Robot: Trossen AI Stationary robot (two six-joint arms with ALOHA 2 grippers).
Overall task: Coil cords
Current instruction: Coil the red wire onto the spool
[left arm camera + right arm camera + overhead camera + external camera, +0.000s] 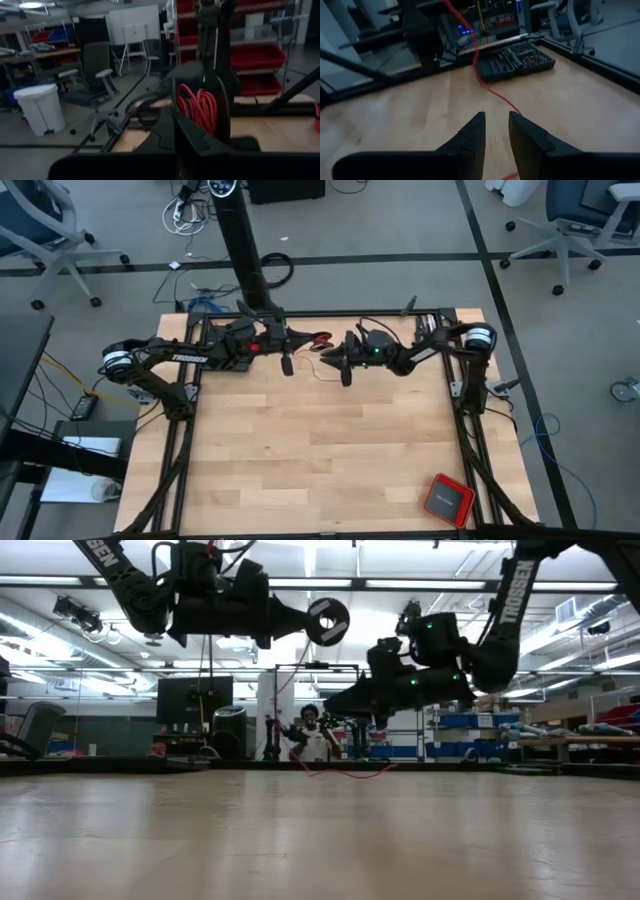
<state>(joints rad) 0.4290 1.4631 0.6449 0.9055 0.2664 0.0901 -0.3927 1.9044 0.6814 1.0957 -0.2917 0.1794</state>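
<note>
The red cord shows in the left wrist view as a coil of several loops (200, 107) standing just past the tips of my left gripper (175, 117), which is shut. From the coil (319, 337) a single strand (303, 720) hangs down to the table and trails across the wood (492, 92). My right gripper (496, 125) is open, low over the table's far middle (330, 358) and facing the left gripper. The strand runs just beyond its fingertips; whether it touches one finger does not show. My left gripper is shut on the red cord's coil, reaching in level from the table's left. The fingers (162, 127) hide the spot where they meet the loops. The loops (192, 100) stand up beyond the fingertips, clear of the table, and one strand hangs slack from them.
A red square box with a dark top (448, 498) lies near the table's near right corner. A black case of small parts (517, 57) sits by the table's edge, past the strand. The camera post (245, 250) rises behind the far edge. A person (312, 735) is beyond the table.
</note>
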